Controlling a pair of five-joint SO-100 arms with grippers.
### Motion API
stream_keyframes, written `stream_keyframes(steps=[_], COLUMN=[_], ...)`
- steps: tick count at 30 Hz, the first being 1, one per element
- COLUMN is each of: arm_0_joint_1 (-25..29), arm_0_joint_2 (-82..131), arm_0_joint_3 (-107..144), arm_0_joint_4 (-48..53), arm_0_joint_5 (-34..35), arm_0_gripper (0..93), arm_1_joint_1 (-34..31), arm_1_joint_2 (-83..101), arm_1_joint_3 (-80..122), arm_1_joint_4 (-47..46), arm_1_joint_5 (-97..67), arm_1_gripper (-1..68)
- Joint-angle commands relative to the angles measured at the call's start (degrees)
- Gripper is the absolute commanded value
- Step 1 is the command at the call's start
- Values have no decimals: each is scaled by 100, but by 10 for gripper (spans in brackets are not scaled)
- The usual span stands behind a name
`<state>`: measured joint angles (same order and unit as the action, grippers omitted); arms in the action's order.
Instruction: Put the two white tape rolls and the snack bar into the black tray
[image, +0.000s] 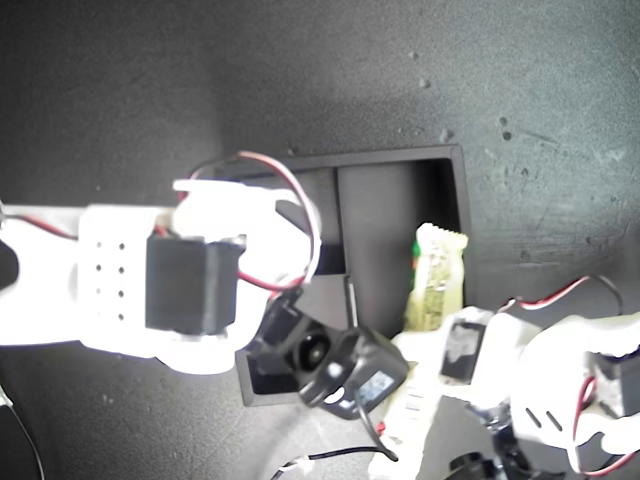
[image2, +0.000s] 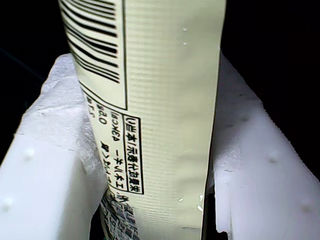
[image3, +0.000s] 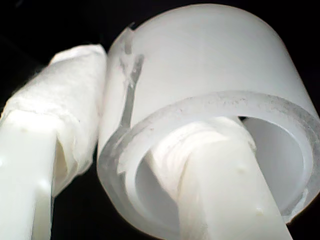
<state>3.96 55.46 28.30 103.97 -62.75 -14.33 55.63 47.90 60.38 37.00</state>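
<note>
Dark grey table surface, small pale specks scattered.

My bench is a dark, matte grey surface with small specks. The black tray sits directly on it, near the middle.

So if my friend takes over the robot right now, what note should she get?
My first gripper is shut on the snack bar, held over the black tray at the exterior view's right.
My second gripper is shut on a white tape roll, one finger through its hole; that arm is over the tray's other side in the exterior view.
The other tape roll is not visible.
Done: both things gripped.
Left: release both into the tray, then find the second roll.
</note>
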Motion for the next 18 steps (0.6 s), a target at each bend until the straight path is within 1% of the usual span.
stream_keyframes(steps=[1, 10, 12, 13, 14, 16, 18], arm_0_joint_1=[-26, 149, 167, 185, 193, 220, 237], arm_0_joint_2=[62, -510, -598, -633, -642, -633, -527], arm_0_joint_3=[-123, -712, -747, -765, -765, -756, -624], arm_0_joint_4=[105, 105, 105, 105, 105, 105, 105], arm_0_joint_5=[-114, -246, -290, -308, -316, -316, -308], arm_0_gripper=[0, 1, 28, 64, 98, 141, 170], arm_1_joint_1=[62, 105, 79, 62, 35, -9, -35], arm_1_joint_2=[-167, -176, -176, -176, -176, -176, -176], arm_1_joint_3=[-993, -1063, -1028, -1011, -1002, -1020, -1055], arm_1_joint_4=[185, 149, 202, 299, 439, 879, 1371], arm_1_joint_5=[-2224, -2329, -2320, -2312, -2312, -2320, -2329], arm_1_gripper=[5, 21, 31, 59, 101, 192, 257])
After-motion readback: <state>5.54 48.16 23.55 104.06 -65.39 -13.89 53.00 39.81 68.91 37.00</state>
